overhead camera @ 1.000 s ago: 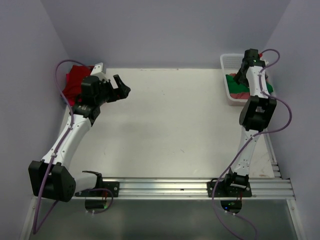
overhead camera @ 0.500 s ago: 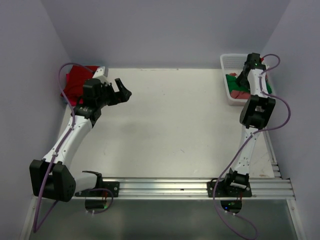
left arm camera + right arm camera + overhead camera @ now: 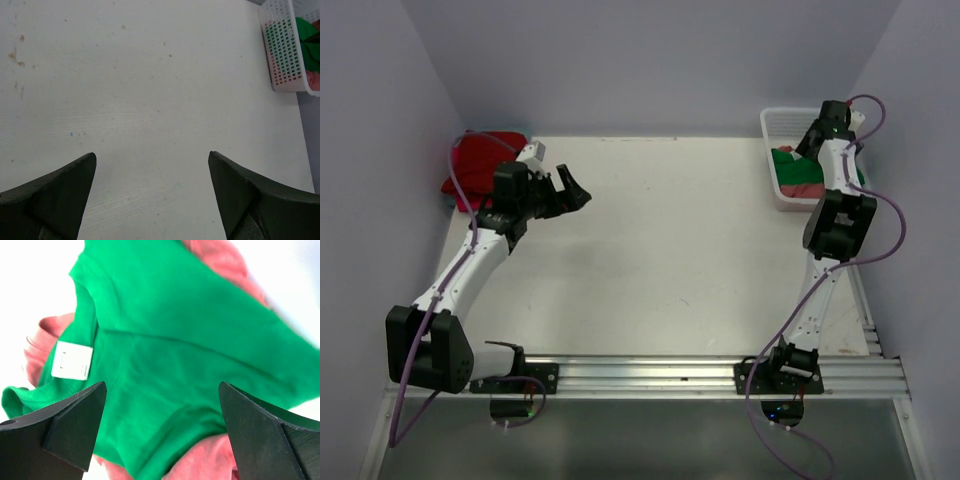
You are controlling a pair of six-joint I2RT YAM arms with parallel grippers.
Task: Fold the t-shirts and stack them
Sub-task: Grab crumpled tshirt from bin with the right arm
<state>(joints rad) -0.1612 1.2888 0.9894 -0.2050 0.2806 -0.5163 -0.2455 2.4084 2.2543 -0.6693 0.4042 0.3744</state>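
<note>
A red t-shirt (image 3: 485, 160) lies folded in the table's far left corner. A bright green t-shirt (image 3: 165, 335) with a white neck label lies on top of a salmon-pink t-shirt (image 3: 220, 457) inside the white lattice basket (image 3: 772, 125) at the far right. My right gripper (image 3: 162, 385) hangs just above the green cloth, jaws wide open with nothing between them. My left gripper (image 3: 572, 190) stands open over bare table (image 3: 150, 100), to the right of the red t-shirt and apart from it.
The basket (image 3: 285, 55) shows at the top right of the left wrist view, with green cloth (image 3: 305, 30) inside. Lilac walls close in the table on the left, back and right. A metal rail (image 3: 650, 375) carries both arm bases at the near edge.
My left gripper has swung right and a little nearer, away from the red t-shirt, which now shows more fully. My right wrist has shifted slightly farther back over the basket.
</note>
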